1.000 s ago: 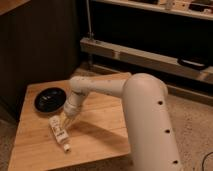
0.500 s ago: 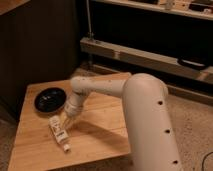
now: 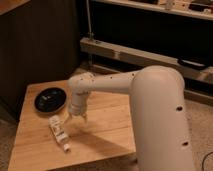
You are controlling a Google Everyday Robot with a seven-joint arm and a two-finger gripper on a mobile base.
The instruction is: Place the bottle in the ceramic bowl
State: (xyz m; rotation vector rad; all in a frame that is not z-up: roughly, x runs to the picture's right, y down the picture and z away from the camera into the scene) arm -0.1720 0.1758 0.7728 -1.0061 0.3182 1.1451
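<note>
1. Worktop (image 3: 30, 145): pale wooden top with plank grain, filling the lower left of the scene and carrying items 2 and 3.
2. Ceramic bowl (image 3: 49, 100): black, glossy, shallow and round. It sits on the far left part of the worktop, with nothing in it.
3. Bottle (image 3: 59, 132): small, white, with a printed label. It lies on its side on the worktop, near and slightly right of the bowl and apart from it. The narrow cap points to the near right, the base to the far left.
4. Gripper (image 3: 75, 120): points down over the worktop, just right of the bottle's far end. The jaws are released, standing apart and grasping nothing. Whether the left jaw touches the bottle cannot be told.
5. Arm (image 3: 160, 110): white, with a bulky segment at the right and a slimmer link reaching left to the gripper.
6. Metal rail (image 3: 140, 55): runs along the far side, below a dark shelf unit.
7. Floor (image 3: 200, 125): speckled, at the right.
</note>
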